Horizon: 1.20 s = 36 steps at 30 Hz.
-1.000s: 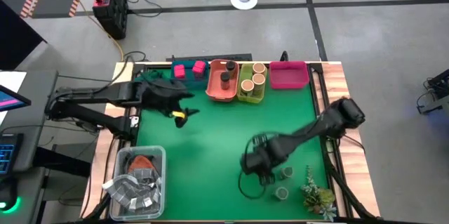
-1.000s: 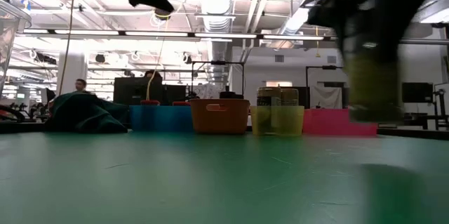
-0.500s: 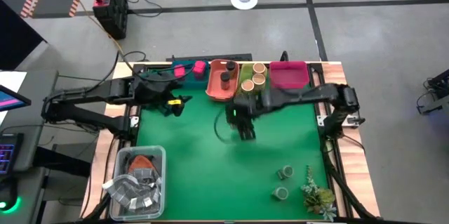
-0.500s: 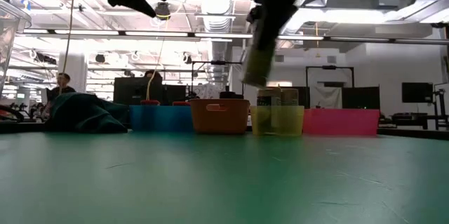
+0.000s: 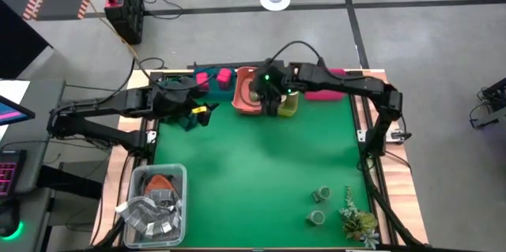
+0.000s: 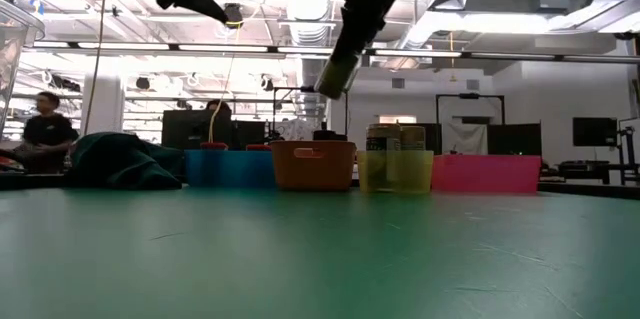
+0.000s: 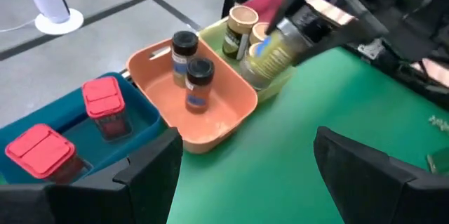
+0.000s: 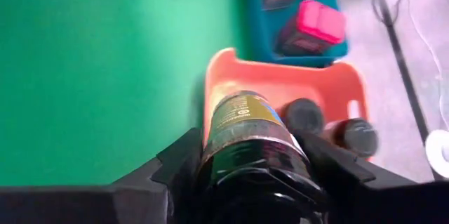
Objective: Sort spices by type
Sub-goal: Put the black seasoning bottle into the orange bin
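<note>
The right gripper (image 5: 271, 99) hangs over the table's 12 o'clock edge, above the orange tray (image 5: 241, 103), fingers clamped on a dark-lidded jar (image 8: 247, 143) whose yellow label print is too blurred to read. The orange tray already holds 2 dark-lidded jars (image 7: 191, 69); the blue tray (image 7: 52, 129) at its 9 o'clock side holds 2 pink boxes (image 7: 104, 102); the yellow-green tray (image 5: 288, 107) shows 3 tan-topped cylinders (image 7: 237, 29), partly hidden by the arm. 2 green-topped jars (image 5: 319, 204) sit near the table's 5 o'clock corner. The left gripper (image 5: 198, 113) waits toward 10 o'clock, fingers spread wide, holding nothing.
</note>
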Each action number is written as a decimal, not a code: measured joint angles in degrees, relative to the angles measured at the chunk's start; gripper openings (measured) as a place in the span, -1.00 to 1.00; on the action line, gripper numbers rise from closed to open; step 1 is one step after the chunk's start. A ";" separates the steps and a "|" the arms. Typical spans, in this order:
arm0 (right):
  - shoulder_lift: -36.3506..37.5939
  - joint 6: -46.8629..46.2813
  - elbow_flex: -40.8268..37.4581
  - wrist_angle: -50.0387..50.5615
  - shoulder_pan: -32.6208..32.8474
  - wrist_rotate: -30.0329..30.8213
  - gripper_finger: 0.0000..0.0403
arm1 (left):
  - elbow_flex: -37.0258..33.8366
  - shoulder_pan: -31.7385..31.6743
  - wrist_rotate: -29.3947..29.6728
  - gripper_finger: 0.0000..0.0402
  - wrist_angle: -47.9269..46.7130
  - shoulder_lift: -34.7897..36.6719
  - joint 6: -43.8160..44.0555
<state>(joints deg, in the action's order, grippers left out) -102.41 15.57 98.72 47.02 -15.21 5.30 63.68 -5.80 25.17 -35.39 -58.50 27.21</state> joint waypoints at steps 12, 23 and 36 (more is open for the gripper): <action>-4.69 1.27 0.06 -4.33 -2.84 -2.15 0.15 | 0.00 0.02 1.38 0.52 6.24 0.02 0.61; -10.26 0.24 0.23 -4.40 -4.43 -2.13 0.15 | 0.00 0.04 1.22 0.52 5.51 0.00 3.41; -13.35 -4.63 0.23 -4.71 -5.20 -2.37 0.31 | 0.00 0.04 1.20 0.52 4.93 0.00 3.21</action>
<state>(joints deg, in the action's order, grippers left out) -115.77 10.94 98.96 42.31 -20.40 2.93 63.68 -5.76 26.37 -30.46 -58.50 30.42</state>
